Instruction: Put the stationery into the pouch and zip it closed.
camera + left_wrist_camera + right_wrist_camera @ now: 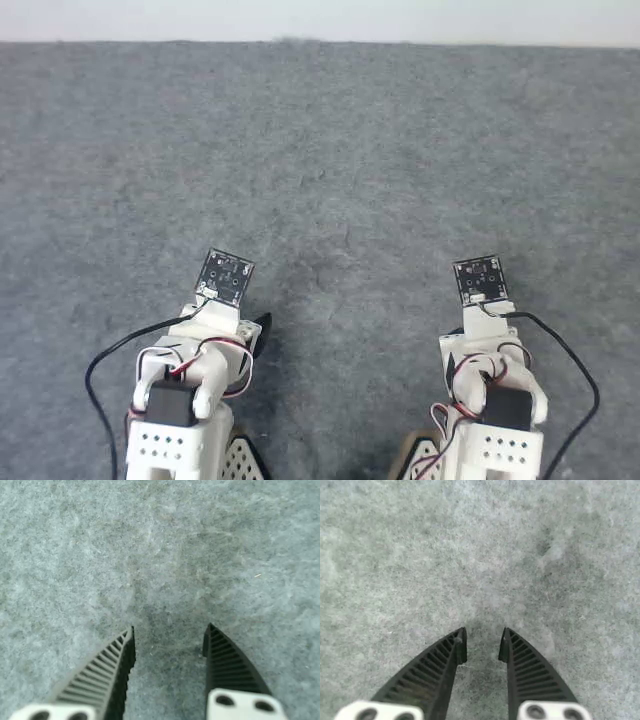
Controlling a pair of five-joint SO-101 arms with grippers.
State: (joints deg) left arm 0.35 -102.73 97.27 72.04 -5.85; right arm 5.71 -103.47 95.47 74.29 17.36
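While we hover at the near edge of the grey felt worktop (320, 150), our left gripper (170, 627) has its fingers wide apart, our right gripper (484, 629) only narrowly.

— What was the table (330, 150) like?
— Grey felt all over, ending at a pale strip (320, 20) at 12 o'clock.
— What stood on it?
— One arm (185, 425) at 7 o'clock, a second arm (492, 430) at 5.
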